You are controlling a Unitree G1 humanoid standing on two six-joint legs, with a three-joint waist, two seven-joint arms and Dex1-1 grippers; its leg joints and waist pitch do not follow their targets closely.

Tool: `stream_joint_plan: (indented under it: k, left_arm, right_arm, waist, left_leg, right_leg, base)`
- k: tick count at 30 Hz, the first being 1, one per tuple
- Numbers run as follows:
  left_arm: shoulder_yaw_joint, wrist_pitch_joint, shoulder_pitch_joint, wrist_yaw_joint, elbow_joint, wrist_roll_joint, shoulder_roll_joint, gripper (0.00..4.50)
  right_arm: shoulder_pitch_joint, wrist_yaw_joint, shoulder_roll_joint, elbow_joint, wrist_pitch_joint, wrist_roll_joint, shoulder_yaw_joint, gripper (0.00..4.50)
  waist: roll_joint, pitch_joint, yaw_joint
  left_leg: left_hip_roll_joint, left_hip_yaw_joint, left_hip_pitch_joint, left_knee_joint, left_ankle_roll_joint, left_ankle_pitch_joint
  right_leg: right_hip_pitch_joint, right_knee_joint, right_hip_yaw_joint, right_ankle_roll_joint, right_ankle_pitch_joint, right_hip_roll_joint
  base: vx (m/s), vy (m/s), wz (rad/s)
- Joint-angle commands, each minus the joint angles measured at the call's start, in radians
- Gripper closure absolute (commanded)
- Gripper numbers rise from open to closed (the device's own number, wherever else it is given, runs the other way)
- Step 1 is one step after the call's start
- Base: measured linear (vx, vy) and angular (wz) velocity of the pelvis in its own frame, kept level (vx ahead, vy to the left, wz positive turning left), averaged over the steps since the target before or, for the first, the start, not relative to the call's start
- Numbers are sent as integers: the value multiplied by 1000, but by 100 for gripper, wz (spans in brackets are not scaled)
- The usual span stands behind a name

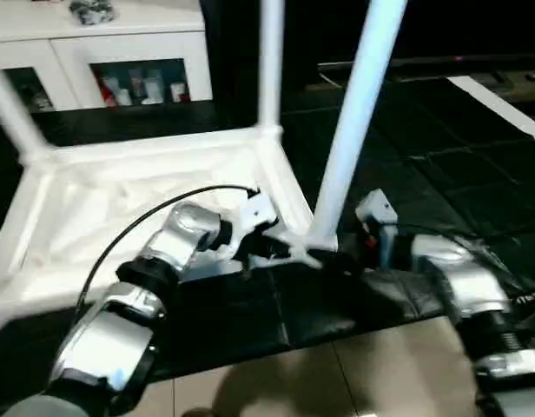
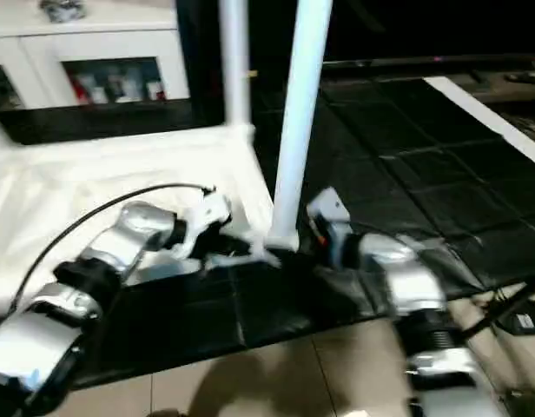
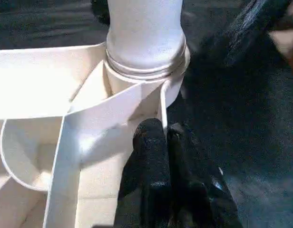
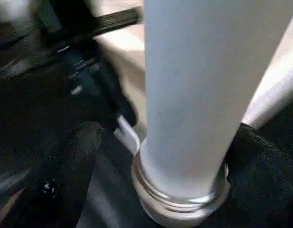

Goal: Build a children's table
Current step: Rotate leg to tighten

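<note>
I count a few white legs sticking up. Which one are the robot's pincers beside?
The near-corner leg, leaning right. Both pincers flank its base; the others stand at far corners.

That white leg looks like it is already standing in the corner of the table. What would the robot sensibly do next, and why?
Probably close the right gripper on the leg and turn it to tighten it. The leg stands upright in its corner socket of the upturned tabletop, and the fingers sit apart on either side of it, while the shut left gripper rests against the rim.

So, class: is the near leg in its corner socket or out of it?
In. The leg stands upright with its foot seated in the corner socket of the tabletop; whether it is fully tight, I cannot tell.
</note>
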Motion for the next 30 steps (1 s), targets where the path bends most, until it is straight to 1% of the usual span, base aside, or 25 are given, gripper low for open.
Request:
stream_joint_plan:
  k: [1,2,3,4,5,6,7,8,9,10,12,13,16,17,20,23,25,27,28,29,30]
  left_arm:
    - [-38,-24,3,-85,-40,2,-3,450]
    - [-47,-32,5,-117,-47,1,5,450]
    - [-47,-32,5,-117,-47,1,5,450]
    - [-68,-48,11,-187,-66,0,26,450]
    - [-68,-48,11,-187,-66,0,26,450]
    - [-78,-57,15,-225,-76,-1,36,450]
    - [-92,-65,18,-268,-87,-1,46,450]
    - [-97,-74,19,-284,-88,-2,48,450]
    - [-97,-74,19,-284,-88,-2,48,450]
    - [-107,-79,22,-313,-94,-5,52,450]
    - [-118,-80,28,-336,-109,-8,53,450]
    - [-121,-82,29,-346,-114,-8,54,450]
    - [-124,-82,33,-356,-125,-8,52,450]
    - [-124,-82,33,-356,-125,-8,52,450]
    - [-126,-78,36,-358,-133,-8,51,450]
    - [-132,-76,41,-365,-143,-10,56,450]
    - [-134,-74,43,-366,-146,-12,58,450]
    - [-135,-72,45,-366,-148,-12,59,450]
    - [-135,-70,47,-366,-150,-12,60,450]
    - [-133,-68,47,-366,-150,-10,60,450]
    - [-131,-60,49,-359,-150,-7,59,450]
  right_arm:
    - [10,72,-19,-21,-26,18,16,31]
    - [9,108,-31,-22,-34,28,22,31]
    - [9,108,-31,-22,-34,28,22,31]
    - [6,186,-52,-25,-48,46,37,31]
    - [6,186,-52,-25,-48,46,37,31]
    - [3,228,-60,-24,-45,56,44,31]
    - [-3,286,-67,-23,-30,70,53,31]
    - [-6,309,-68,-20,-25,75,55,31]
    - [-6,309,-68,-20,-25,75,55,46]
    - [-12,343,-67,-22,-7,86,58,64]
    - [-18,367,-62,-22,8,95,64,67]
    - [-22,379,-61,-15,10,99,68,76]
    - [-28,405,-61,-2,16,104,76,110]
    - [-28,405,-61,-2,16,104,76,110]
    - [-31,420,-61,5,18,108,83,141]
    - [-33,444,-61,15,19,109,89,153]
    - [-32,450,-61,15,20,108,89,173]
    - [-31,453,-60,13,23,110,89,182]
    - [-30,454,-60,11,25,111,90,194]
    - [-29,455,-61,9,27,114,91,194]
    - [-26,455,-62,4,31,118,95,207]
  waist:
    - [-4,-70,0]
    - [-4,-69,3]
    - [-3,-70,6]
    - [2,-70,9]
    - [0,-70,9]
    - [1,-70,11]
    - [-2,-70,12]
    - [-1,-71,13]
    - [-1,-71,13]
    - [0,-70,13]
    - [-1,-70,14]
    - [-1,-68,15]
    - [-1,-69,17]
    - [-2,-69,18]
    - [-3,-69,19]
    - [-4,-70,19]
    - [-4,-70,19]
    - [-5,-71,19]
    - [-4,-72,19]
    - [-5,-72,19]
    - [-5,-71,19]
  left_leg:
    - [-8,17,10,-56,76,-180]
    - [-8,17,10,-56,76,-182]
    - [-8,17,12,-56,76,-186]
    - [-8,17,12,-56,73,-192]
    - [-7,17,13,-57,74,-200]
    - [-7,17,11,-56,73,-196]
    - [-7,16,10,-57,75,-194]
    - [-7,16,10,-56,79,-192]
    - [-7,16,10,-56,81,-193]
    - [-7,16,11,-56,81,-197]
    - [-5,16,13,-58,73,-209]
    - [-5,16,14,-58,70,-216]
    - [-4,15,13,-59,59,-219]
    - [-4,15,13,-59,59,-219]
    - [-5,15,12,-58,59,-211]
    - [-6,15,11,-57,60,-207]
    - [-6,15,10,-57,61,-200]
    - [-5,15,11,-57,62,-196]
    - [-5,15,10,-56,63,-188]
    - [-6,15,10,-56,64,-185]
    - [-6,16,10,-56,66,-185]
  right_leg:
    - [62,-55,31,-281,-29,-35]
    - [61,-56,31,-281,-37,-37]
    - [60,-56,30,-282,-44,-37]
    - [60,-57,31,-282,-50,-37]
    - [60,-57,30,-282,-52,-36]
    - [60,-55,31,-286,-44,-36]
    - [62,-54,30,-289,-37,-35]
    - [62,-53,30,-293,-30,-36]
    - [62,-53,30,-295,-28,-36]
    - [60,-54,29,-296,-36,-35]
    - [59,-56,30,-292,-61,-37]
    - [58,-57,30,-293,-73,-37]
    - [58,-57,31,-289,-88,-38]
    - [58,-57,31,-288,-89,-38]
    - [58,-56,31,-283,-87,-37]
    - [58,-56,30,-280,-93,-38]
    - [59,-55,30,-280,-87,-37]
    - [59,-54,30,-280,-82,-37]
    - [59,-53,30,-282,-72,-37]
    - [59,-53,30,-283,-68,-37]
    - [58,-53,30,-283,-68,-36]
  base:
    - [0,0,0]
    - [0,0,0]
    - [0,0,0]
    - [0,0,0]
    - [0,0,0]
    - [0,0,0]
    - [0,0,0]
    - [0,0,0]
    - [0,0,0]
    - [0,0,0]
    - [0,0,0]
    - [0,0,0]
    - [0,0,0]
    - [0,0,0]
    - [0,0,0]
    - [0,0,0]
    - [0,0,0]
    - [0,0,0]
    - [0,0,0]
    - [0,0,0]
    - [0,0,0]
